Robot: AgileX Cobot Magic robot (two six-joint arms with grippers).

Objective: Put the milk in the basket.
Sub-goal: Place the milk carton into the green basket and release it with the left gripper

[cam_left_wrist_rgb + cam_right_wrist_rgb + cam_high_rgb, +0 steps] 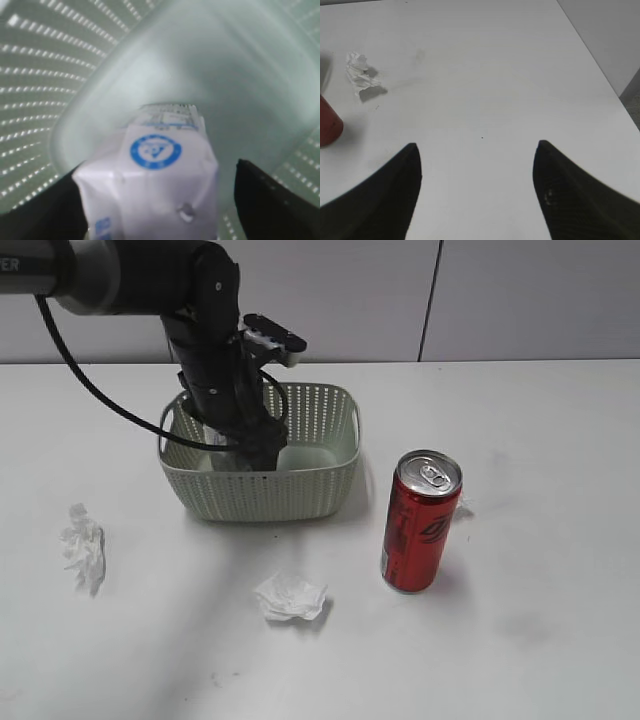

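Note:
The milk [165, 150], a white carton with a blue round logo, sits inside the pale green basket [270, 495], resting on its floor. In the left wrist view the perforated basket walls [45, 75] surround it. My left gripper [154, 176] reaches down into the basket [255, 450] and straddles the carton. Its left finger touches the carton and a gap shows at the right finger, so it is open. In the exterior view the arm hides part of the milk. My right gripper [476, 145] is open and empty over bare table, out of the exterior view.
A tall red can [420, 522] stands right of the basket; its edge shows in the right wrist view [327, 122]. Crumpled tissues lie at the left [84, 545], in front of the basket [290, 597] and behind the can [361, 75].

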